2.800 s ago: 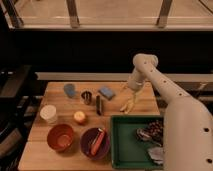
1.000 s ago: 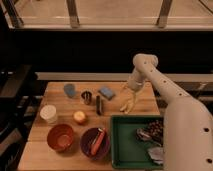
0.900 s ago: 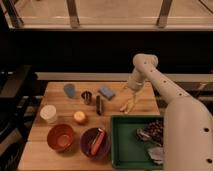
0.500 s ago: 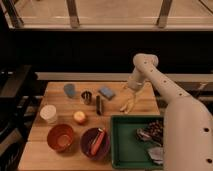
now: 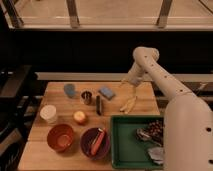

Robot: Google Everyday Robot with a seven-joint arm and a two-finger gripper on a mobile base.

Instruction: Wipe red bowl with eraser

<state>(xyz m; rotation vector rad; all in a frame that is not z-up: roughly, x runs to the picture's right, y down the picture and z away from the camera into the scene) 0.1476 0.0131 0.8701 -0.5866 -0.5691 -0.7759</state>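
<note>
Nothing has moved on the worktop (image 5: 56, 100); the red bowl (image 5: 61, 136) sits at its near left.
Right of centre, the gripper (image 5: 128, 104) hangs open and empty; the eraser (image 5: 99, 105) lies near, to its left, long axis running near-to-far.

The desk (image 5: 57, 100) is warmly lit from above; behind it, darkness. The gripper (image 5: 128, 104) over the desk's right side is lit softly.
</note>
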